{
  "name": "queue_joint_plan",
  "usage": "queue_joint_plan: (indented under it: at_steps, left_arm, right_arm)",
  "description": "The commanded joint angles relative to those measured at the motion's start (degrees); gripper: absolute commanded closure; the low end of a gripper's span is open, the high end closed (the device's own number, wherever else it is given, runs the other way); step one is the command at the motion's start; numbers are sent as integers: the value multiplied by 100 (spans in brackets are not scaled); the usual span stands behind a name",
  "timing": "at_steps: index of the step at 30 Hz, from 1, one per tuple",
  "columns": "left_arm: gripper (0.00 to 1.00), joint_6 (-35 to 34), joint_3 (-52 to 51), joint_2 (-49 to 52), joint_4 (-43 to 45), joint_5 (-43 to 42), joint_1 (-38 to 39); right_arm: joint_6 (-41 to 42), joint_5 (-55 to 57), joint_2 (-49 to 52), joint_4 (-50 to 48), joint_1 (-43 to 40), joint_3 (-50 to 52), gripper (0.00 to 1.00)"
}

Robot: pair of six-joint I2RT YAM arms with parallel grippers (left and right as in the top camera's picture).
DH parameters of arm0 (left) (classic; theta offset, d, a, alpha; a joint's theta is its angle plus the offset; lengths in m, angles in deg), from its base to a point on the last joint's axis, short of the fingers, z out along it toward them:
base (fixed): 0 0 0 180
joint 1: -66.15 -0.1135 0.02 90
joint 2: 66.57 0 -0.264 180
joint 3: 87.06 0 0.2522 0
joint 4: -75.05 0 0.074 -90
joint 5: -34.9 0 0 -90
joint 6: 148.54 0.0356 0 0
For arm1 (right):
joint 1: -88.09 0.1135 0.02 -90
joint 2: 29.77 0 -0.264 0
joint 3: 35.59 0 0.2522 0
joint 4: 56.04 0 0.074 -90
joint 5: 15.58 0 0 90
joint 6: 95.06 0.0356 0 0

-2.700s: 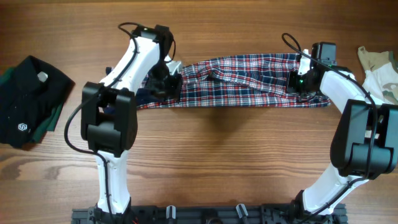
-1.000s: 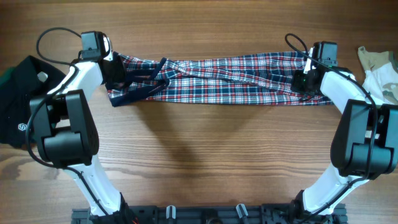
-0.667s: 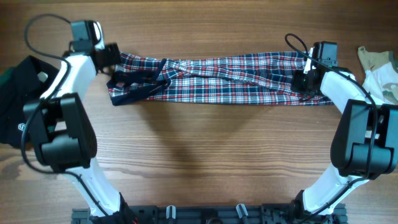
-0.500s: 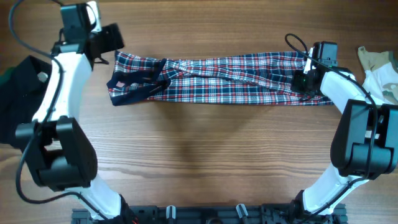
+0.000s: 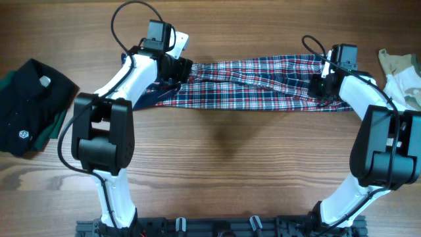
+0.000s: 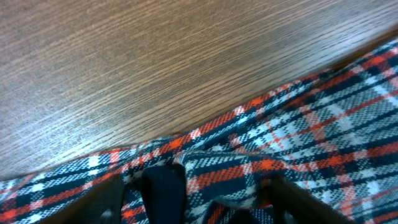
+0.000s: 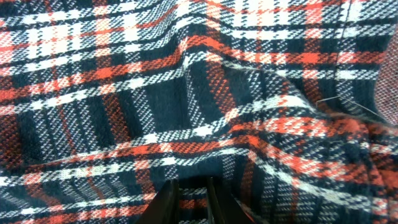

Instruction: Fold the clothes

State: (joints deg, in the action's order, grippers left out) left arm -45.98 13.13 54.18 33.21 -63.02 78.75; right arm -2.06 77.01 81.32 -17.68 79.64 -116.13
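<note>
The clothes, a red, navy and white plaid shirt (image 5: 253, 82), lie stretched in a long band across the far part of the table. My left gripper (image 5: 176, 68) hovers low over the shirt's left end. In the left wrist view its fingers (image 6: 106, 194) stand wide apart, open, with plaid cloth (image 6: 298, 143) and a strip of navy trim (image 6: 165, 186) lying between them. My right gripper (image 5: 320, 85) sits on the shirt's right end. In the right wrist view this gripper (image 7: 193, 193) is slightly open over the plaid cloth (image 7: 186, 93).
A black garment (image 5: 29, 105) with a small white logo and green edge lies at the left edge of the table. A white and beige garment (image 5: 402, 76) lies at the far right. Bare wood (image 5: 230, 164) spreads in front of the shirt.
The left gripper opened and let go of the shirt's left end, swung up and away to the left, then came back down onto the shirt further right. The right arm has not moved.
</note>
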Motion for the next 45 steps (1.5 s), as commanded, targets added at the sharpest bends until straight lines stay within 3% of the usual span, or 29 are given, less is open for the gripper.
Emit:
queue_joint_plan:
  at_steps: [1,2,4,12,14,16,18,19,21,25,27,31,36,41,45]
  left_arm:
    - [52,247,15,74,-87,160,-22]
    - [69,243,15,63,-195,157,-22]
    - [84,197,17,-31,-647,157,-22]
    - [92,9,15,-188,-1926,-166,-17]
    - [92,11,13,-188,-2190,-162,-17]
    - [85,13,-7,-186,-2192,-160,-17]
    - [47,76,-7,-188,-2210,111,-17]
    - [41,79,4,-195,-2192,413,-17]
    - [39,74,168,-249,-2337,741,-17]
    - [35,52,761,-723,-2352,219,136]
    - [38,31,800,-859,-1930,219,286]
    - [66,-625,798,-592,-1027,225,431]
    - [71,-901,798,168,-901,476,428]
    - [81,-898,798,444,-1792,175,584]
    - [80,-898,739,487,-2120,181,588]
  right_arm:
    - [61,-116,201,31,-20,166,84]
    - [63,-116,201,28,-20,166,84]
    - [63,-116,201,28,-20,166,84]
    - [63,-118,201,26,-20,166,84]
    - [70,-118,201,26,-20,166,84]
    - [151,-116,201,26,-20,166,84]
    - [149,-116,201,28,-20,166,83]
    - [151,-116,201,26,-20,166,83]
    - [153,-116,201,26,-20,166,78]
    - [153,-116,201,26,-20,166,78]
    - [153,-116,201,24,-20,166,78]
    - [151,-116,201,22,-20,166,78]
    - [151,-116,201,9,-20,166,78]
    - [151,-116,201,11,-20,166,78]
    - [149,-116,201,-4,-20,166,78]
